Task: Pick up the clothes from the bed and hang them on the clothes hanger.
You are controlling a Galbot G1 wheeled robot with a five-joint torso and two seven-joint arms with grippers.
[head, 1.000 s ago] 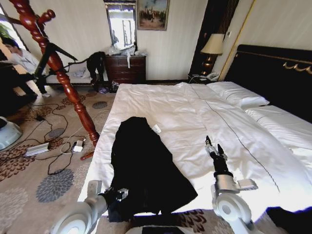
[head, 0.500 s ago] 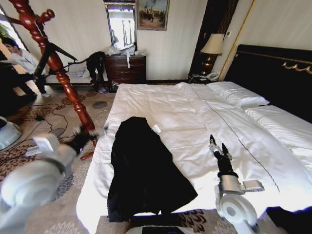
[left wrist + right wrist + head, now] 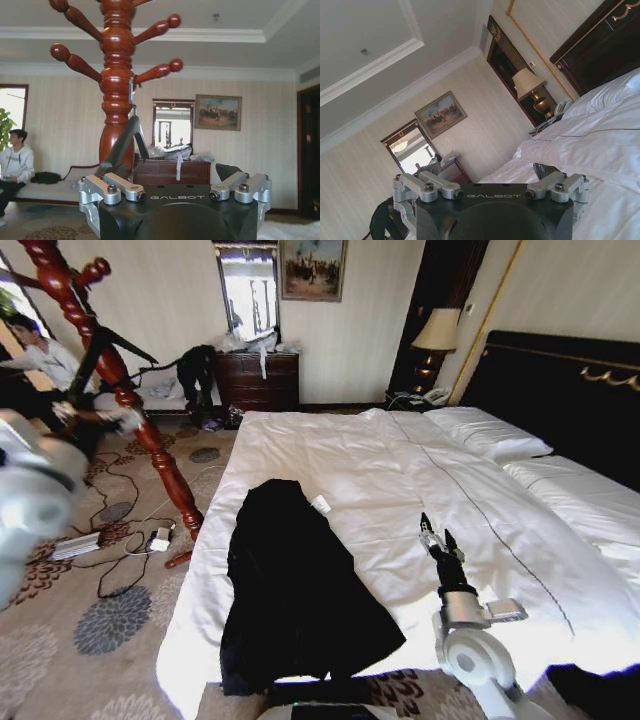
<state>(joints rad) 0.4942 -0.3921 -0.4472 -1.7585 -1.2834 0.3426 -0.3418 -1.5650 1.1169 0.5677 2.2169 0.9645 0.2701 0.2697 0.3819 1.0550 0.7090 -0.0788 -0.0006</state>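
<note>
The clothes point(image 3: 295, 590), a black jacket, lie spread flat on the near left part of the bed point(image 3: 400, 470), and neither gripper touches them. My left arm is raised at the far left. Its left gripper point(image 3: 118, 418) sits beside the pole of the clothes hanger point(image 3: 150, 445), and its finger links are spread with nothing in them. The clothes hanger point(image 3: 117, 90) with its knobbed pegs rises close in front of it in the left wrist view. My right gripper point(image 3: 436, 532) hovers open above the duvet, right of the jacket.
Cables and a power strip point(image 3: 75, 545) lie on the carpet by the stand's foot. A small white object point(image 3: 321, 504) rests on the duvet at the jacket's top right. A dresser point(image 3: 258, 380) stands at the far wall, and a lamp point(image 3: 436, 332) beside the black headboard point(image 3: 560, 390).
My left arm has swung from the jacket's near edge up and leftward to the coat stand, carrying nothing. The jacket lies as before. The right gripper has barely shifted.
</note>
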